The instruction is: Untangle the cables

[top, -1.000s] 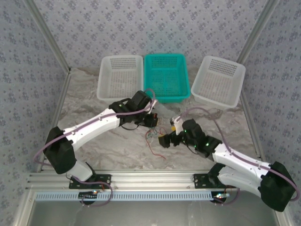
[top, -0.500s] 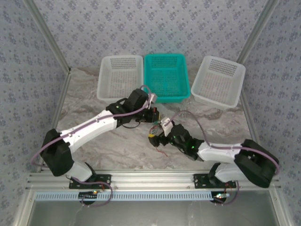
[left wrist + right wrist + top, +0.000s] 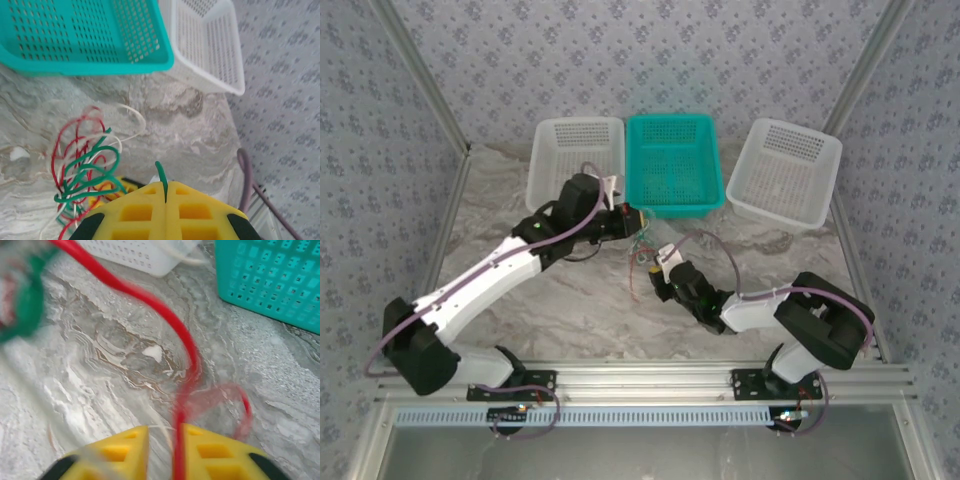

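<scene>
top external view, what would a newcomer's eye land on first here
The knot of thin red, green and whitish cables at mid-table, just in front of the teal basket, draws the eye first, with both arms bent in over it. In the left wrist view, the left gripper is shut on a green cable. In the right wrist view, a red cable runs between the fingers of the right gripper.

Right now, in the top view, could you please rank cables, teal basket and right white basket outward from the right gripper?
1. Thin red, green, cream cables, at its jaws.
2. Teal plastic basket, behind.
3. White plastic basket, far right.
</scene>
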